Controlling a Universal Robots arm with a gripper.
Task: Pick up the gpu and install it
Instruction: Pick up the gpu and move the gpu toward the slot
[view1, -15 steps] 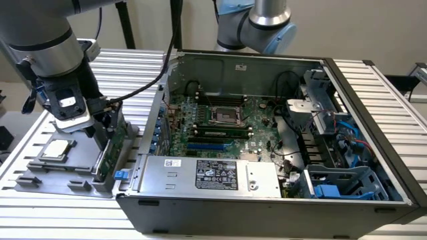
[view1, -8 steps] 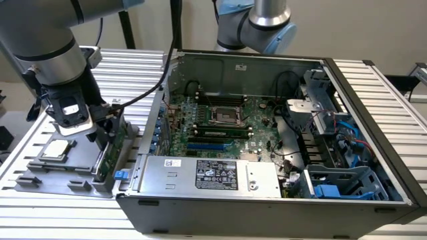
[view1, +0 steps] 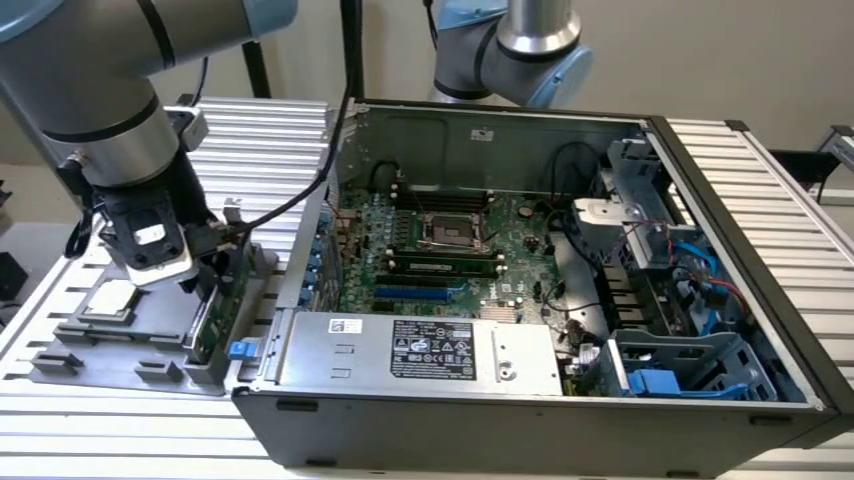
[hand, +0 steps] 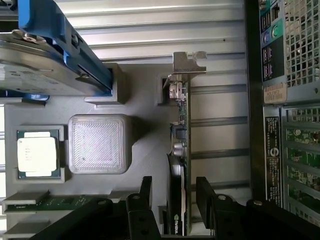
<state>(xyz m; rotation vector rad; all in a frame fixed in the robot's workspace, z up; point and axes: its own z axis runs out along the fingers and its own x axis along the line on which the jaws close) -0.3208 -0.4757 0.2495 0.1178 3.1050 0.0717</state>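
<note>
Gpu (hand: 178, 150) stood on edge in the grey tray (hand: 145, 125), just beside the PC case (view1: 400, 430). Hand (hand: 174, 186) was open, a finger on each side of it, not squeezing. Light, stiff, fragile I'd guess, so grip the flat faces, not the bracket (hand: 189, 62) end.

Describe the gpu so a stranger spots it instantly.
Beside the open computer case, at the exterior view's left, sits a grey tray. The gpu stands on edge in it: a thin card with a silver bracket, unlike the blue-railed hard drive and square CPU chip.
</note>
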